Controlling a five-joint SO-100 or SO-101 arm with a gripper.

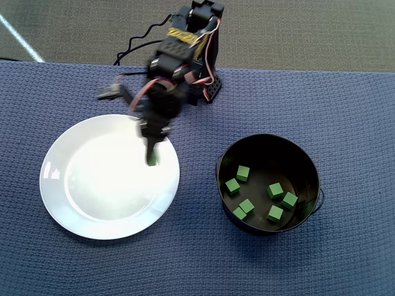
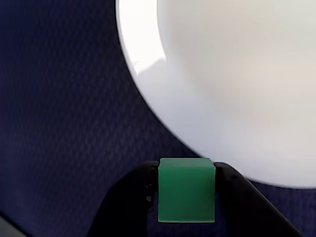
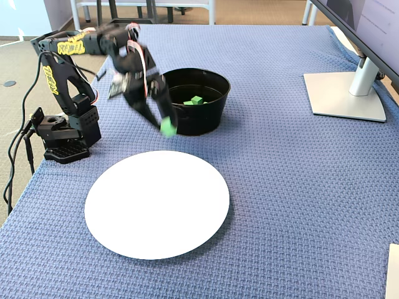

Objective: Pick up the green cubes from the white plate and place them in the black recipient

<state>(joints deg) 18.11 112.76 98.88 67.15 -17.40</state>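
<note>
Currently your gripper [image 2: 186,197] has its two fingers closed against the sides of one cube [image 2: 186,190], low centre in the wrist view; the fingertips show on either side of it. In the fixed view that cube [image 3: 168,128] hangs clear of the cloth [image 3: 280,187], between the plate [image 3: 157,204] and the pot [image 3: 196,99]. Overhead, the arm is motion-blurred and covers most of the cube [image 1: 152,161], which sits over the plate's [image 1: 80,203] right edge. Seven cubes [image 1: 242,173] lie in the pot [image 1: 308,166], right of frame. The plate is bare, its top and right side cut off in the wrist view.
</note>
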